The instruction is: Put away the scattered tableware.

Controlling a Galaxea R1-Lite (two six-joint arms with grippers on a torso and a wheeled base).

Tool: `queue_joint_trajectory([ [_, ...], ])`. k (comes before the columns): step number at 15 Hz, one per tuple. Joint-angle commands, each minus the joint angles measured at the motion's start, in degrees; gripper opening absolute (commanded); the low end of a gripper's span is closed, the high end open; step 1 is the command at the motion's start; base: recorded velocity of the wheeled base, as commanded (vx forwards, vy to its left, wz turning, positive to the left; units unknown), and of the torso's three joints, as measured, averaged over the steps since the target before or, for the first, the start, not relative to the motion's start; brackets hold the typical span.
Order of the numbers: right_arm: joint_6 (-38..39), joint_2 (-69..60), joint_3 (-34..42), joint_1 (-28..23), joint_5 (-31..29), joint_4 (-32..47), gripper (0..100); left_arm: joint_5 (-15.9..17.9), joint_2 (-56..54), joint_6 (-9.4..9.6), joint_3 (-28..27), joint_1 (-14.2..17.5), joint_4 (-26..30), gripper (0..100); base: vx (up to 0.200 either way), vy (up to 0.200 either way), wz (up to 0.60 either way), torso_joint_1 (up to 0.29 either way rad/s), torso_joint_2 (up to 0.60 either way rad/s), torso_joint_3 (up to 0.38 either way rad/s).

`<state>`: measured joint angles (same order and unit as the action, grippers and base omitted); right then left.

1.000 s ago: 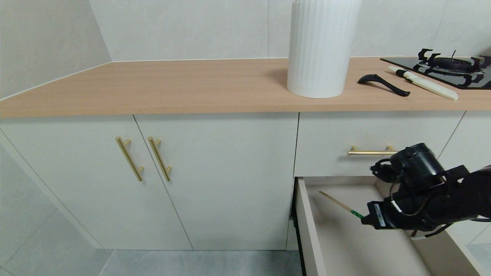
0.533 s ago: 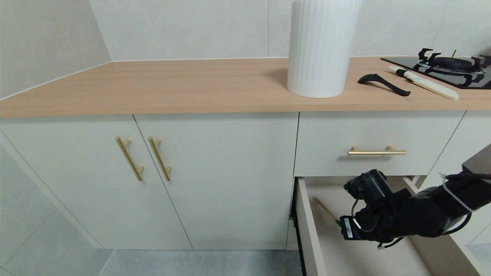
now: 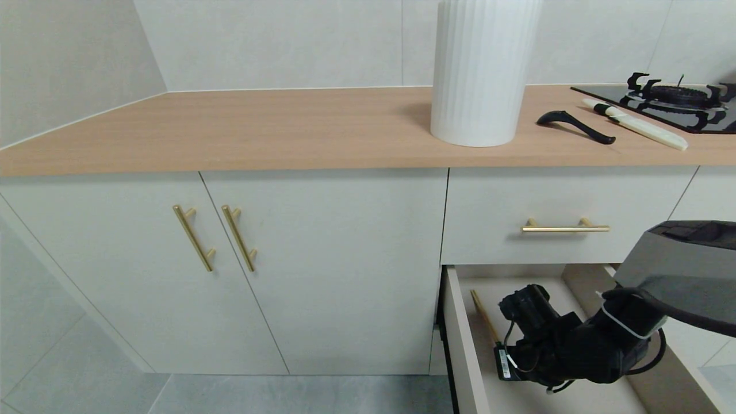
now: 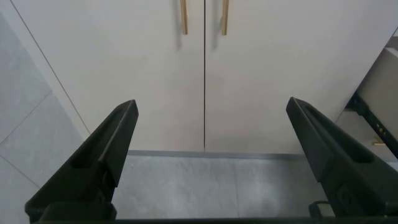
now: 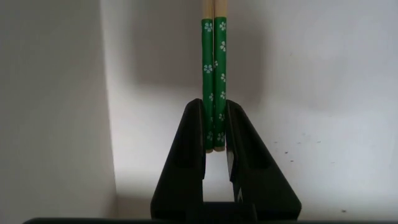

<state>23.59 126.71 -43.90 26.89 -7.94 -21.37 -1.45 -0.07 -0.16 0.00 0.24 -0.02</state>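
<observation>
My right gripper (image 5: pixel 214 134) is shut on a pair of chopsticks (image 5: pixel 213 74) with green flowered ends, inside the open drawer (image 3: pixel 460 339). In the head view the chopsticks (image 3: pixel 484 319) point toward the drawer's back left, close along its left wall, and my right gripper (image 3: pixel 501 356) is low over the drawer floor. On the worktop a black-handled utensil (image 3: pixel 575 125) and a white knife (image 3: pixel 635 125) lie right of the white ribbed container (image 3: pixel 480 72). My left gripper (image 4: pixel 214 155) is open, facing the cabinet doors (image 4: pixel 205 62).
The closed upper drawer with a gold handle (image 3: pixel 564 229) sits above the open one. A gas hob (image 3: pixel 673 100) is at the worktop's far right. Two cabinet doors with gold handles (image 3: pixel 215 237) are to the left. Grey tile floor lies below.
My right gripper has gone down and leftward into the drawer with the chopsticks, which now lie close along the drawer's left wall.
</observation>
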Motion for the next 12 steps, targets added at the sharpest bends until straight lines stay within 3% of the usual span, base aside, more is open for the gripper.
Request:
queue_joint_trajectory([
  [1, 0.1, 1.3, 0.0, 0.5, -0.1, -0.2, 0, 0.0, 0.1, -0.02, 0.0, 0.0, -0.1, 100, 0.000, 0.000, 0.00, 0.000, 0.00, 0.000],
  [4, 0.1, 1.7, 0.0, 0.5, -0.4, -1.1, 0, 0.0, 0.1, -0.02, 0.0, 0.0, -0.1, 100, 0.000, 0.000, 0.00, 0.000, 0.00, 0.000],
  [5, 0.1, 1.7, 0.0, 0.5, -0.4, -1.1, 100, 0.0, 0.1, -0.02, 0.0, 0.0, 0.0, 100, 0.000, 0.000, 0.00, 0.000, 0.00, 0.000],
  [12, -0.1, -1.6, 0.8, 0.5, -0.4, -0.6, 100, 0.0, 0.1, -0.02, 0.0, 0.0, -0.1, 100, 0.000, 0.000, 0.00, 0.000, 0.00, 0.000],
])
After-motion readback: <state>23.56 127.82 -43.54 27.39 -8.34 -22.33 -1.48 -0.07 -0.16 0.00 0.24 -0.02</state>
